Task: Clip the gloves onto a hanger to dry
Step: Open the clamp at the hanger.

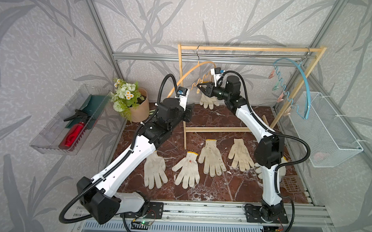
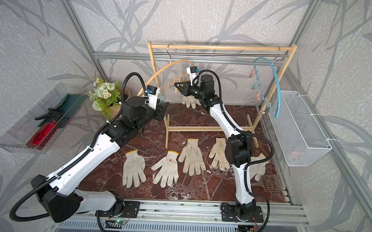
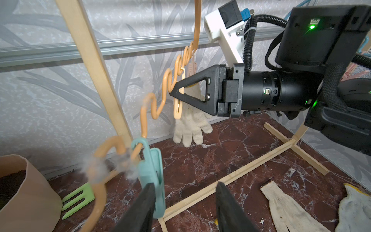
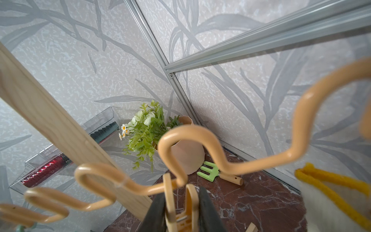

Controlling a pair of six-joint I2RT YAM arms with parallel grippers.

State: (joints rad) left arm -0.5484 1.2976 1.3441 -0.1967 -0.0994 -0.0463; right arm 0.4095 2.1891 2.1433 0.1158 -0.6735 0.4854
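Lower-centre gloves (image 1: 212, 157) are limp, light knit (you'd pinch the cuff (image 1: 211, 141)); right gripper (image 4: 180, 193) jaws squeeze a peg (image 4: 191, 202), left gripper (image 3: 184, 184) jaws apart.

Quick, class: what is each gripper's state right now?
Left gripper: open, holding nothing.
Right gripper: shut on the pale orange plastic clothes peg hanging from the wavy orange hanger.

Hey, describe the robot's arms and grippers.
The left arm and right arm have white shells, black joint housings and looping black corrugated cables. The left gripper and right gripper have black fingers, the right's triangular open frames, behind them white camera mounts with blue connectors.
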